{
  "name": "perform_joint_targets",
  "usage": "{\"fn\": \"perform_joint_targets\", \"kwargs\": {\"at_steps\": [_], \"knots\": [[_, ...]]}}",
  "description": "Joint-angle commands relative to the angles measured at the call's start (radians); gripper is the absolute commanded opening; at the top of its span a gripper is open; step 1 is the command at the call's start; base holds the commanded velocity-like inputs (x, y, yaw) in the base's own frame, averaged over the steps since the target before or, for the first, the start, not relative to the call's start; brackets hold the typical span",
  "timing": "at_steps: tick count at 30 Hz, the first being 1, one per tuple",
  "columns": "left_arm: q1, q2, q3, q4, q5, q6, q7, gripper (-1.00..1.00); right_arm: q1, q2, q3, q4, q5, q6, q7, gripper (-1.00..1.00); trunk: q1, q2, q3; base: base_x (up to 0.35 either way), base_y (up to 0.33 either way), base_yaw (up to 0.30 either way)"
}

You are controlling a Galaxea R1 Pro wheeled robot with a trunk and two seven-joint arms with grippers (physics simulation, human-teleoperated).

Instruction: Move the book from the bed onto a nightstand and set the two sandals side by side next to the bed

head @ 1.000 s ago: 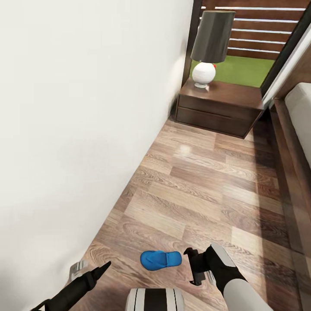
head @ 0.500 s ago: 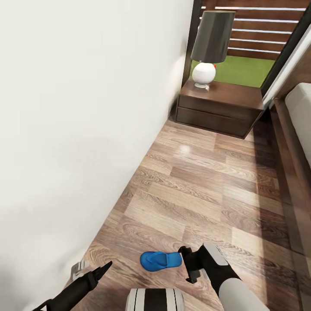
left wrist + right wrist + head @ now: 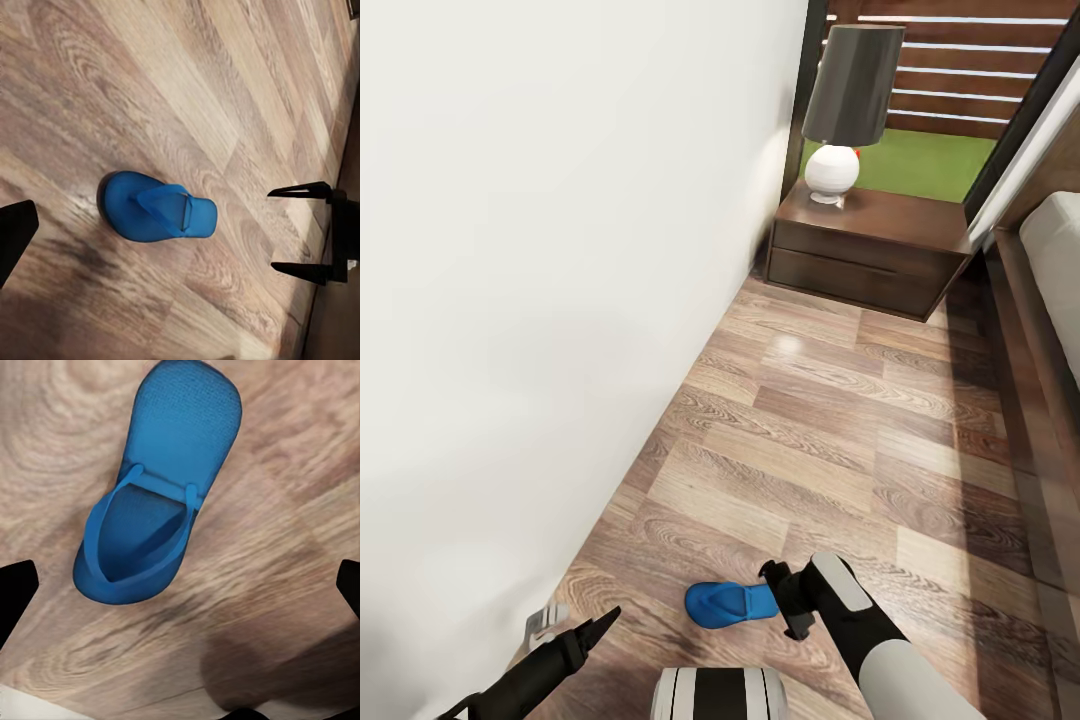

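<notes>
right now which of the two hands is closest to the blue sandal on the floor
The right hand, open just off one end of the flat bright blue sandal. The left hand hangs farther off, toward the white wall.

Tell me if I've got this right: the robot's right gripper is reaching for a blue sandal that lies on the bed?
Not quite. The right gripper is reaching for the blue sandal, but the sandal lies on the wood floor, not on the bed. The head view shows it.
</notes>
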Motion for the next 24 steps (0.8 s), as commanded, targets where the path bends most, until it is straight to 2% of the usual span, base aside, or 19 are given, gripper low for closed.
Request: {"fn": "perform_joint_targets", "kwargs": {"at_steps": [1,13,24], "knots": [[0.0,0.0,0.001,0.0,0.009,0.009,-0.001,1.0,0.0,-0.001,0.001,-0.008,-0.003,0.002,-0.005,1.0,0.0,0.0,-0.001,0.0,0.0,0.0],[0.0,-0.002,0.001,0.001,0.009,0.009,-0.001,1.0,0.0,-0.001,0.001,-0.013,-0.003,0.004,-0.005,1.0,0.0,0.0,-0.001,0.0,0.0,0.008],[0.0,-0.008,0.001,0.001,0.009,0.009,-0.001,1.0,0.0,-0.001,0.0,-0.013,-0.003,0.005,-0.005,1.0,0.0,0.0,-0.005,0.0,0.0,0.139]]}}
